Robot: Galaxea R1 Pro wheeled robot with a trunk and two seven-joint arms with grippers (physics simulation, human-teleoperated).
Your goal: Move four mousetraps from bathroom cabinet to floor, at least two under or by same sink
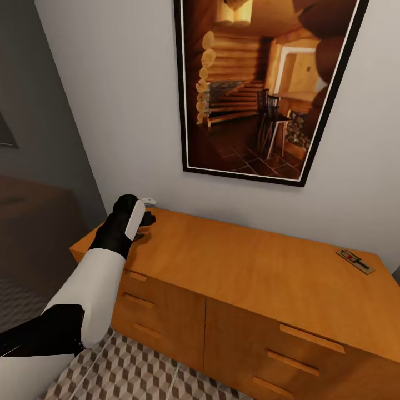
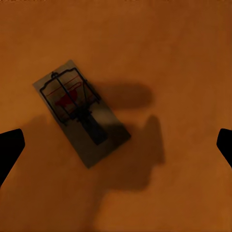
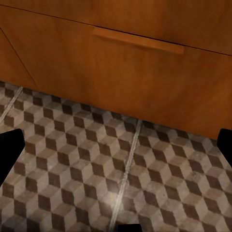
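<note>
— Orange-brown cabinet [image 1: 239,266] top under a framed cabin picture [image 1: 261,83] — where's your left gripper [image 1: 145,214]?

— Over the top's far left corner, spread wide, holding nothing. In my left wrist view a mousetrap [image 2: 79,112] lies flat between my fingertips [image 2: 9,147], toward ten o'clock, touching neither.

— Any others?

— One mousetrap [image 1: 355,261] at three o'clock, near the right end.

— Your right gripper [image 3: 116,150]?

— Open, empty, above the cube-patterned bathroom floor [image 3: 96,174], facing a drawer handle [image 3: 137,40].

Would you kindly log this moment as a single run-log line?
left gripper: open, above mousetrap on cabinet top | right gripper: open, low over bathroom floor | second mousetrap: cabinet's far right
</note>
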